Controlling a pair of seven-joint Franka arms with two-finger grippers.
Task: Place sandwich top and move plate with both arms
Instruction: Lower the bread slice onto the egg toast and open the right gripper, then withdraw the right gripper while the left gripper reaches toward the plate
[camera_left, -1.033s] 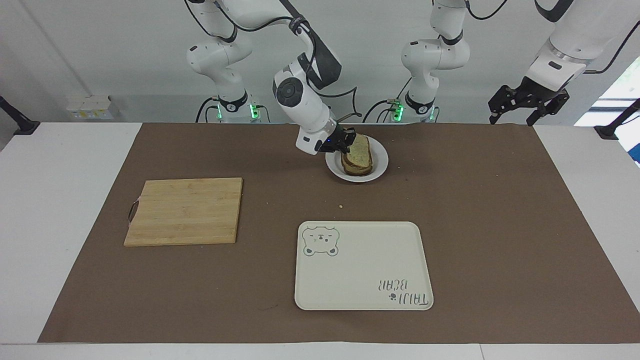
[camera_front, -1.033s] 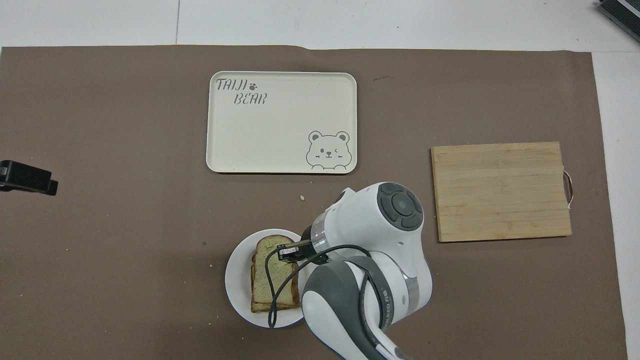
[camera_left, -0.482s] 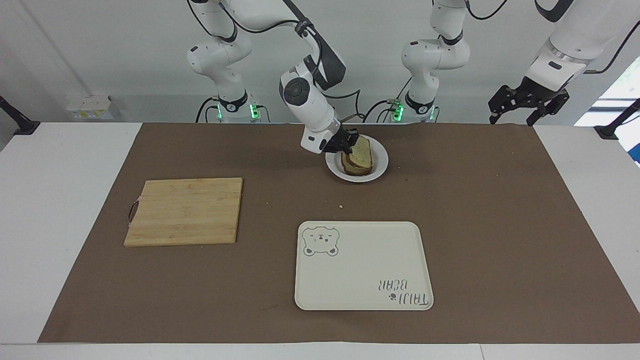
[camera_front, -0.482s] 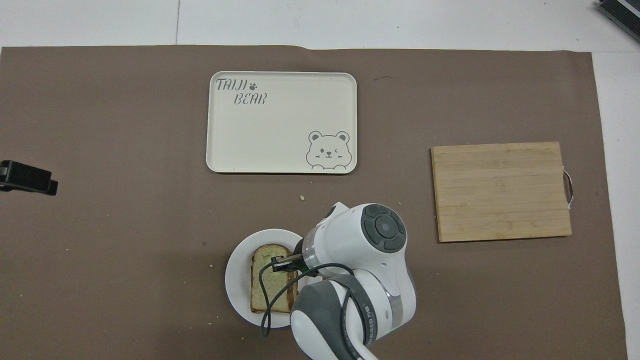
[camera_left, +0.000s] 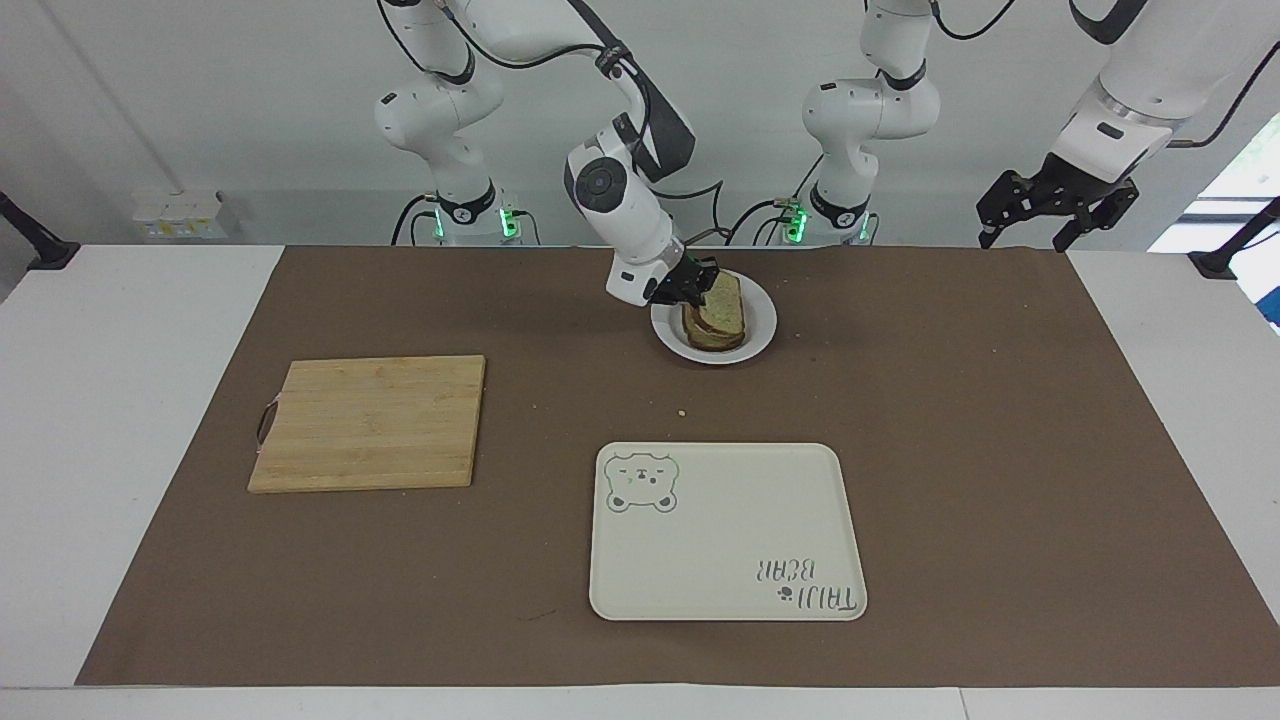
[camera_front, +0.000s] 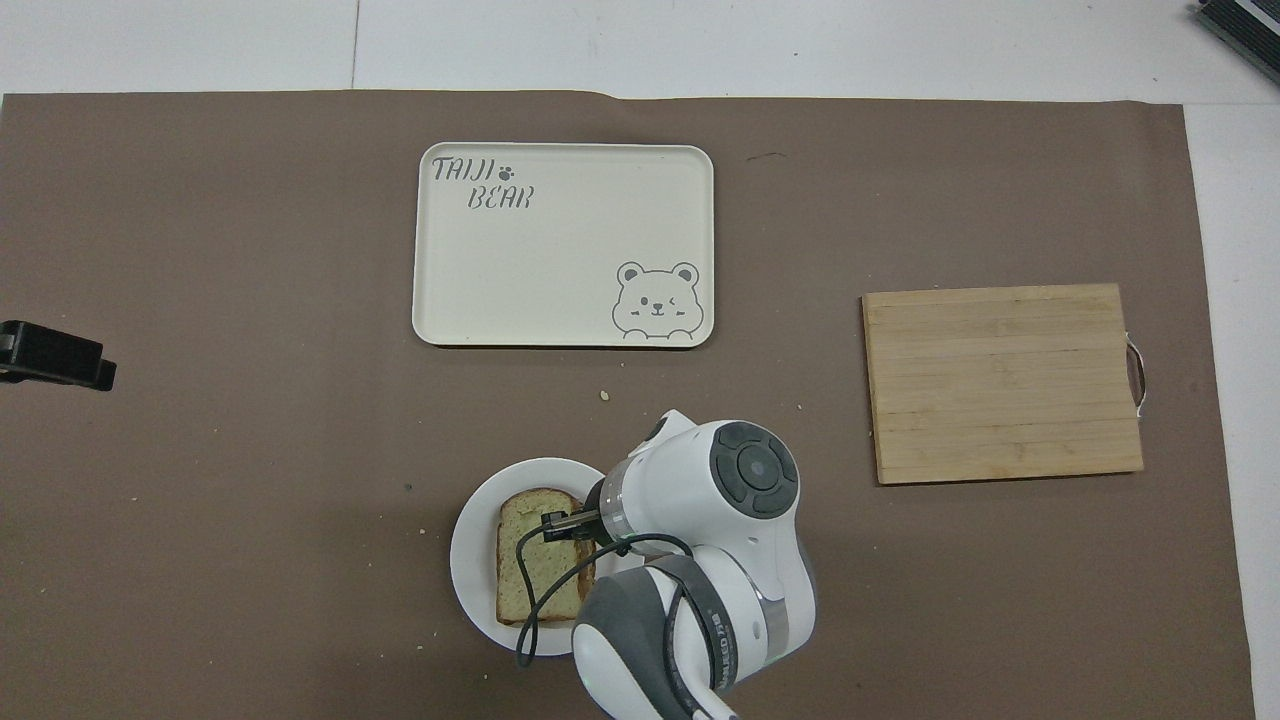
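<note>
Your right hand pinches the soft, crumbly sandwich top by its crust edge over the plate; release gently, then grip the rigid plate rim.

Right arm's wrist covers the edge of the plate toward the right arm's end in overhead view, plus part of the sandwich top. Right gripper: fingers gripping the sandwich top by its crust edge. Lower slice mostly hidden under top 1. Left gripper cut off by overhead edge; only its tip shows.
</note>
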